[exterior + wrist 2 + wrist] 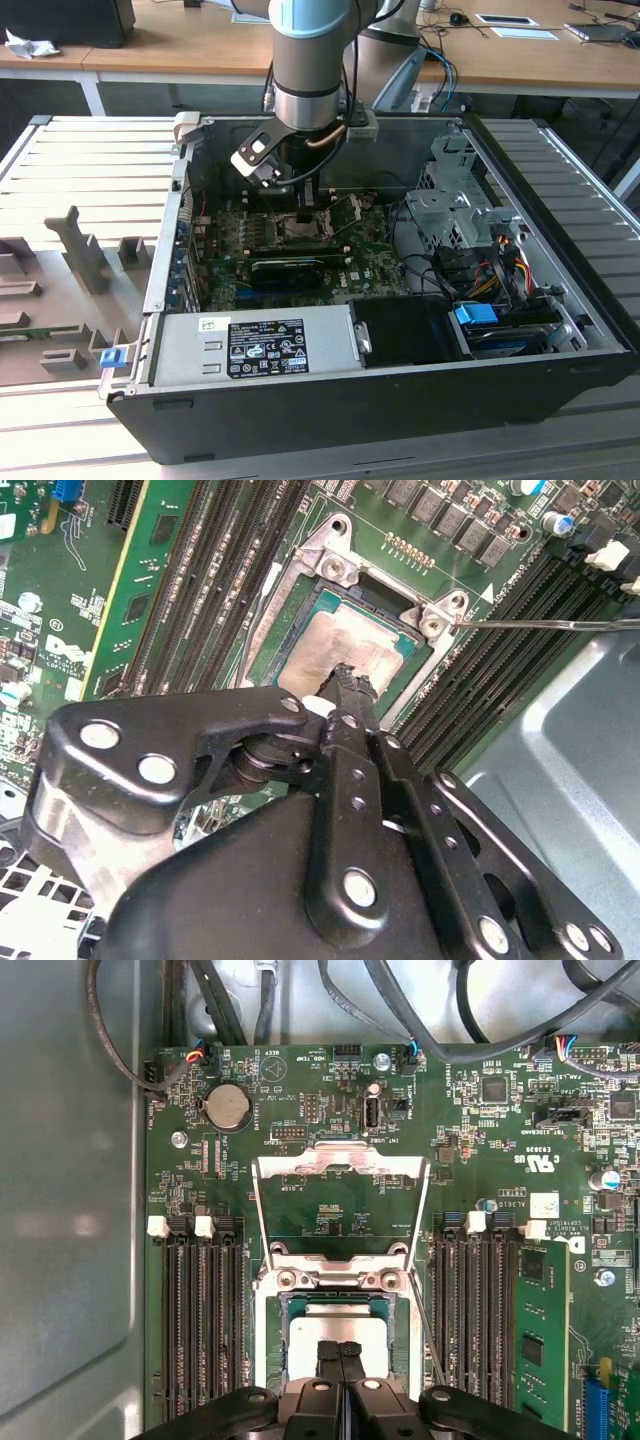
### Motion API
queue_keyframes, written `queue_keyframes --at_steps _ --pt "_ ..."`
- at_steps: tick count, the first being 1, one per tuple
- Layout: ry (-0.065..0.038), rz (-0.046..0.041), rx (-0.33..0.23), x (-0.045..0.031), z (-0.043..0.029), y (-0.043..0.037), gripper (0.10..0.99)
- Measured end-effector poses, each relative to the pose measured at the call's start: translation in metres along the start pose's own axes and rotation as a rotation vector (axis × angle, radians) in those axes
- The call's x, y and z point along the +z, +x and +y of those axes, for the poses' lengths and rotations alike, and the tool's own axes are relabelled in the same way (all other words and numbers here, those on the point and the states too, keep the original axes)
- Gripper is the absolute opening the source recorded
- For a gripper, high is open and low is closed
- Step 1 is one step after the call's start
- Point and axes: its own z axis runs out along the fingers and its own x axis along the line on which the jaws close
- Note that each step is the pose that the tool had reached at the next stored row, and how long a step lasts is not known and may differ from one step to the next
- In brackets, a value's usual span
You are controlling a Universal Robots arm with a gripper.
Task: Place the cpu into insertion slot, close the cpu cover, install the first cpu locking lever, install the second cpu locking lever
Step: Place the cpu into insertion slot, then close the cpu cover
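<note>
- The gripper is narrow, its fingers pressed together and holding nothing. The tips are at the cpu face; I cannot tell whether they touch it.
- The cpu lies flat in the insertion slot, between two banks of memory slots on the green circuit board.
- The cpu cover is swung open, clear of the slot.
- A thin locking lever juts out from the slot's corner.

Grey arm, blue joint cap; black hand, silver screws.
</note>
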Motion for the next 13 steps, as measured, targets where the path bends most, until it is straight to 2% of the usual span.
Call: queue_keyframes --at_steps 11,13 --pt "0.000 0.0002 0.000 -0.0034 0.0002 0.0000 0.106" --pt "0.012 -0.0002 0.000 -0.0032 0.0082 0.0000 0.106"
